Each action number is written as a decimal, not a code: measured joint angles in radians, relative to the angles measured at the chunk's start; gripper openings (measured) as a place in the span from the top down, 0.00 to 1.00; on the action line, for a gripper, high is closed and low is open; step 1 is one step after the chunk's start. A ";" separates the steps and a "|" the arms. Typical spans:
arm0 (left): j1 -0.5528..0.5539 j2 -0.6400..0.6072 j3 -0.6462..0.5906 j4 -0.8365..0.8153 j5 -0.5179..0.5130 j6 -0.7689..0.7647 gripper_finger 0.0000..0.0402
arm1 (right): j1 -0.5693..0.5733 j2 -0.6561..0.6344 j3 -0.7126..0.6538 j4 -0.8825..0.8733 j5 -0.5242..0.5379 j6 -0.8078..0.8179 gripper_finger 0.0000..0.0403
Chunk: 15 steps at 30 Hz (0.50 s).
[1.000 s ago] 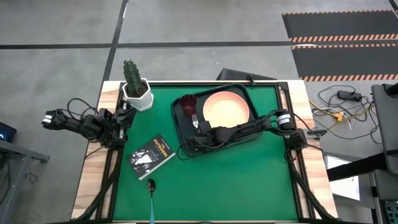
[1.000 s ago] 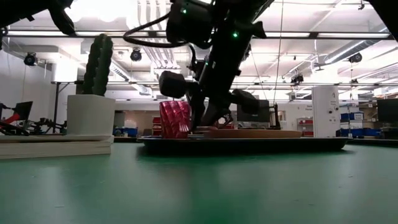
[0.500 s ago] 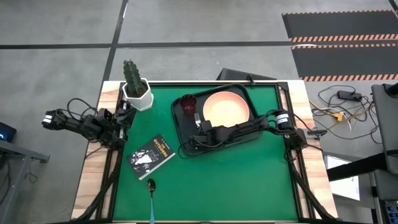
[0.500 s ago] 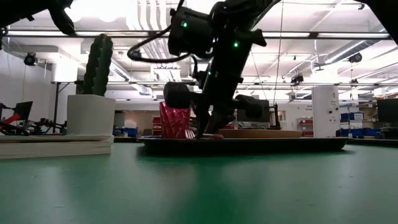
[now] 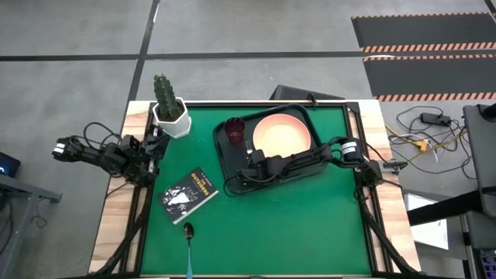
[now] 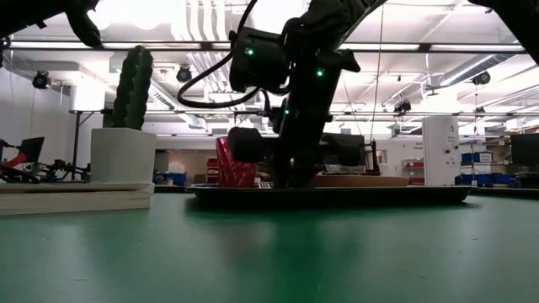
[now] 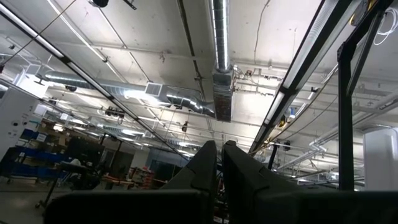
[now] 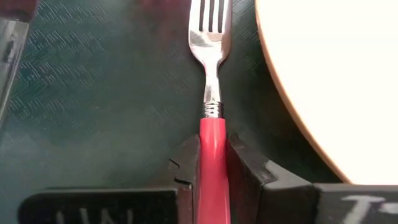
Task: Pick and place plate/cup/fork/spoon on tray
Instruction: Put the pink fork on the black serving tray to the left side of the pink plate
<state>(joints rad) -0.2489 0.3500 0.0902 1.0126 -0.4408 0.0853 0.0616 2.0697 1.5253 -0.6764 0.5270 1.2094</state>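
Observation:
My right gripper (image 5: 246, 160) is low over the dark tray (image 5: 225, 167), shut on the pink-handled fork (image 8: 211, 74). The fork lies between the dark red cup (image 5: 235, 130) and the peach plate (image 5: 282, 133), both standing on the tray floor. The spoon (image 5: 188, 240) with its light blue handle lies on the green mat near the table's near edge. My left gripper (image 7: 219, 158) is shut and empty; its arm rests at the table's left edge (image 5: 147, 147), and its wrist view looks up at the ceiling. My right gripper pinches the fork's pink handle (image 8: 213, 146) between its two fingers, just behind the metal neck. The fingers lie along the handle, and the tines (image 8: 211, 15) stick out ahead of them toward the table's far edge. The fork lies low and about level over the tray floor beside the plate's rim.
A white hexagonal pot with a cactus (image 5: 170, 116) stands at the far left corner. A small black book (image 5: 188, 194) lies left of the tray. The green mat to the right of the spoon and in front of the tray is bare.
My right gripper has gone down onto the tray with the fork, between cup and plate, and has stayed shut on the handle. The fork has come from a tilt above the tray floor to lying low along it.

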 joint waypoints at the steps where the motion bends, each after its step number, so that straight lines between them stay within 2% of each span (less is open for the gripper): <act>1: 0.000 0.000 0.000 0.000 0.000 0.000 0.98 | 0.001 0.000 0.000 0.002 0.000 -0.006 0.88; 15: 0.000 0.000 0.000 0.000 0.000 0.000 0.98 | 0.001 -0.012 0.000 -0.008 -0.024 -0.017 0.70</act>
<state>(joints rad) -0.2493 0.3500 0.0902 1.0126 -0.4408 0.0853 0.0628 2.0579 1.5253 -0.6846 0.5034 1.1923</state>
